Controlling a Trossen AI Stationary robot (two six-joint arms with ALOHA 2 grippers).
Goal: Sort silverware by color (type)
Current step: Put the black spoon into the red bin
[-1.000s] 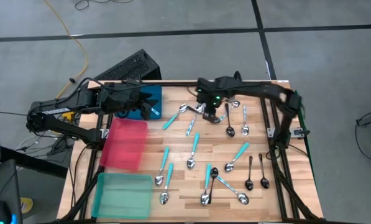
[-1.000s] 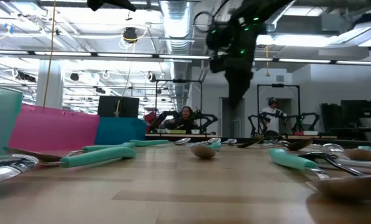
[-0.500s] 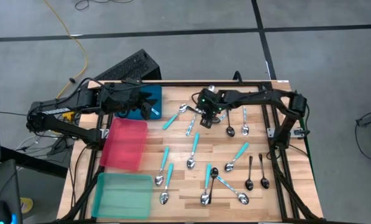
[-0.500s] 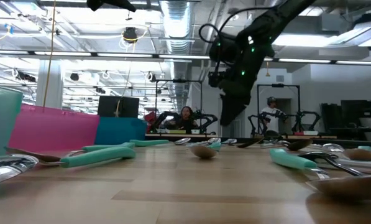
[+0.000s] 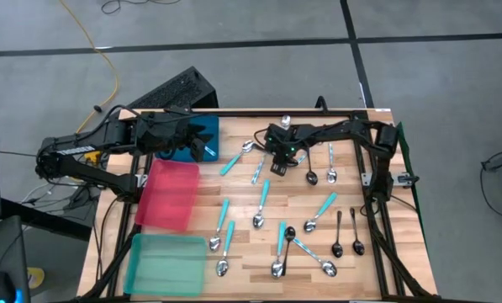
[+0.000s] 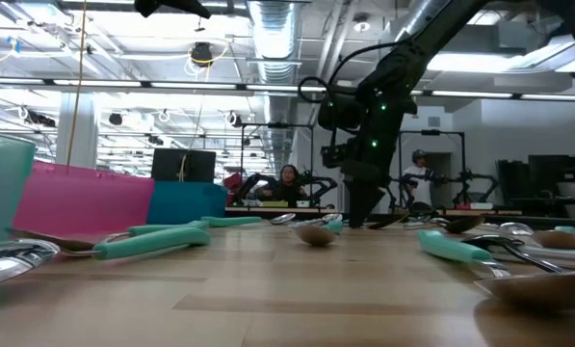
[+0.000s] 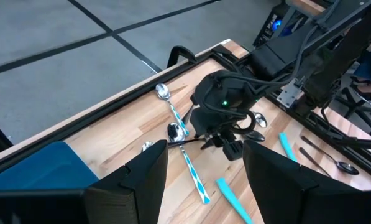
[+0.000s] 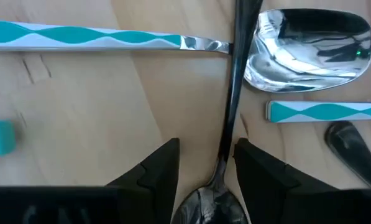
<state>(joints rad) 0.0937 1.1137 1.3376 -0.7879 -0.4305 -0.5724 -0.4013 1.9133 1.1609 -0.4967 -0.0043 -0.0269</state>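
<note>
Right claw (image 5: 279, 162) has dropped to the table (image 5: 377, 252) at far centre, fingers spread astride black spoon (image 8: 230, 112); pinch apparently next. Left claw (image 5: 202, 150), spread, hovers over blue tray (image 5: 210, 128).

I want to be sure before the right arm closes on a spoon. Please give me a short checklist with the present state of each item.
1. Right tool is open: ok, a finger shows on each side of the black spoon.
2. Black spoon's handle is between the fingers, though off-centre: ok in the right wrist view.
3. Tool is low enough to grip: ok; in the low view it is down at the table.
4. Neighbours clear of the grip: not ok, the black handle lies over a turquoise-patterned spoon.
5. Left tool out of the way: ok, it is over the blue tray.
</note>
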